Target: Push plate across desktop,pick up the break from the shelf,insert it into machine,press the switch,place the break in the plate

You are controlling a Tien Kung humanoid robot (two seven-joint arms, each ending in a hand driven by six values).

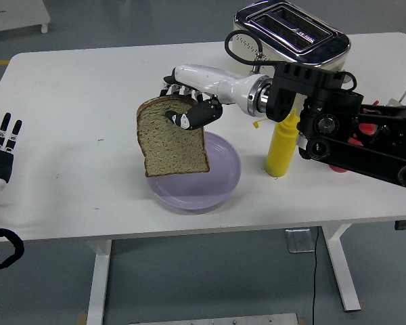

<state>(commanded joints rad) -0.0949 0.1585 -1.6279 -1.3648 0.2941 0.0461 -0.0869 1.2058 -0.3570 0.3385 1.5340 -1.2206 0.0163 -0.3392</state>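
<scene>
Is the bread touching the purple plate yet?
Cannot tell. In the head view the bread, gripped by the right hand, overlaps the plate, hiding any gap.

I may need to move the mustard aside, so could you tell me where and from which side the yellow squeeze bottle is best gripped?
Probably around the yellow bottle's straight middle body, below the tapering neck. It stands upright; its near, table-edge side is free, while the right forearm crowds its right side and passes just behind it.

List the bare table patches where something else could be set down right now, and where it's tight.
Free: the wide stretch between the left hand at the table's left edge and the purple plate; also the far strip left of the toaster. Crowded: the right side, where the right hand holds the bread slice over the plate, by the yellow bottle.
</scene>
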